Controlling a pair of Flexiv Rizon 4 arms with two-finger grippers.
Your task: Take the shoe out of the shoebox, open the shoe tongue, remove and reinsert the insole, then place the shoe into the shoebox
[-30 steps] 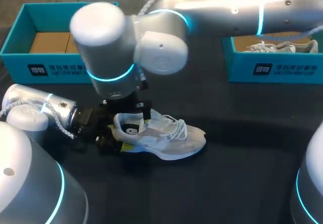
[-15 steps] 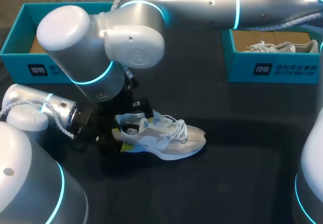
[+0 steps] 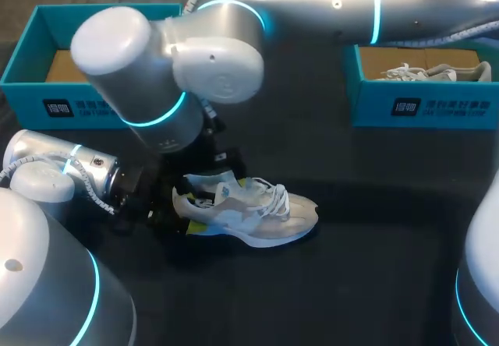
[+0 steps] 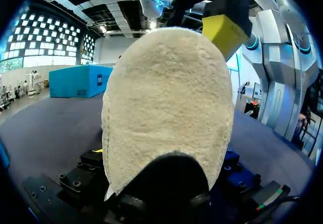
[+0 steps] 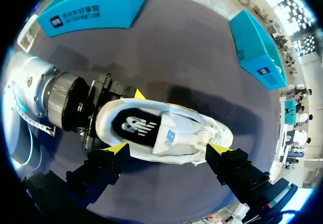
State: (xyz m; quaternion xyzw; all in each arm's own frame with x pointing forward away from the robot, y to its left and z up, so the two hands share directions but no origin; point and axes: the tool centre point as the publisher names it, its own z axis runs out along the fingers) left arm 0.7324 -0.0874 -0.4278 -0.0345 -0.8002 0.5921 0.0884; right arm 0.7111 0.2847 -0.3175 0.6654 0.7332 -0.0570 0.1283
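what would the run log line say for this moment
shoe: upright on table | left gripper: shut on shoe heel | right gripper: open, above shoe opening | insole: in shoe

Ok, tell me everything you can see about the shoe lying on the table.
The shoe is a white and pale grey sneaker with white laces, a mesh-like upper and a fuzzy cream heel. It stands on its sole on the black table, toe toward the robot's right. A dark insole with a white logo sits inside. The left gripper clamps its heel; the right gripper hangs open just above it.
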